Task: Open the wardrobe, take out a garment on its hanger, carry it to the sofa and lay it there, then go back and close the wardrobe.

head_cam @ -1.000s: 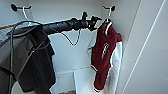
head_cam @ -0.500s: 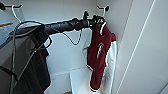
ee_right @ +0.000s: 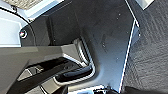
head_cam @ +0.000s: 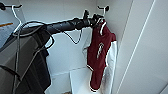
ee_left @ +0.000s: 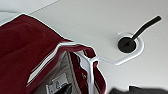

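The wardrobe [head_cam: 57, 12] stands open, showing its white inside. The maroon garment [head_cam: 98, 55] with white sleeves hangs at the right on its thin white hanger [head_cam: 102, 12], hooked over a black peg [head_cam: 107, 8]. My left arm reaches across from the left, and my left gripper [head_cam: 96, 19] is at the hanger's neck, just above the collar. The left wrist view looks up at the collar of the garment [ee_left: 27, 50], the hanger [ee_left: 117, 61] and its hook looped round the peg [ee_left: 145, 25].
A black T-shirt [head_cam: 37, 70] hangs at the left on another white hanger [head_cam: 15, 15]. A white panel [head_cam: 145, 50] rises close on the right of the garment. The right wrist view looks down on my dark base [ee_right: 105, 32] and grey carpet [ee_right: 150, 55].
Almost nothing differs; the left arm's end sits a little further right, and the garment very slightly further left in the head view.
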Controlling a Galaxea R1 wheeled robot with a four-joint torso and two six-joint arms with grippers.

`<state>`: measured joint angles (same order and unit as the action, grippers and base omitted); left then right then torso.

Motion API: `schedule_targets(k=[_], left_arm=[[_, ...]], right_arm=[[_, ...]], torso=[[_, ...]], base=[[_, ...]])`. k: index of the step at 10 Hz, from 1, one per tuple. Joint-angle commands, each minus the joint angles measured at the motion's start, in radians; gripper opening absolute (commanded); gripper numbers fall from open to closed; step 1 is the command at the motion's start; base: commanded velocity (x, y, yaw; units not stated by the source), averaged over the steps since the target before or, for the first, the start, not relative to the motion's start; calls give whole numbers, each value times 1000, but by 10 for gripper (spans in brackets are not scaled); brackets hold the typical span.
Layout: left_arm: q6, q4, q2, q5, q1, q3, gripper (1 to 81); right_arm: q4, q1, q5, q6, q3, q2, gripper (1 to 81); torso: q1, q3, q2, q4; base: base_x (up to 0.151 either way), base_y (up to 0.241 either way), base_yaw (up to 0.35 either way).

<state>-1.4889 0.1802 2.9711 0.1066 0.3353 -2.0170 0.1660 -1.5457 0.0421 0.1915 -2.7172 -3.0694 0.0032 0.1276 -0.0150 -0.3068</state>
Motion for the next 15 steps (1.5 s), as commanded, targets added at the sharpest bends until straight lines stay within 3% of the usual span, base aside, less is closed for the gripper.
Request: schedule_targets(k=[1, 5, 7, 15], left_arm=[[4, 62, 46, -111, 146, -66, 811], [4, 99, 66, -128, 147, -83, 811], [4, 117, 88, -206, 144, -118, 811], [3, 219, 188, -298, 146, -259, 811]], right_arm=[[-2, 26, -51, 2, 5, -8, 811], [0, 25, -50, 2, 5, -16, 811], [0, 25, -50, 2, 5, -18, 811], [-3, 22, -50, 3, 5, -33, 811]], torso=[[0, 0, 0, 0], [0, 0, 0, 0], [0, 0, 0, 0], [0, 0, 0, 0]], base=[[0, 0, 0], [0, 0, 0], [0, 0, 0], [0, 0, 0]])
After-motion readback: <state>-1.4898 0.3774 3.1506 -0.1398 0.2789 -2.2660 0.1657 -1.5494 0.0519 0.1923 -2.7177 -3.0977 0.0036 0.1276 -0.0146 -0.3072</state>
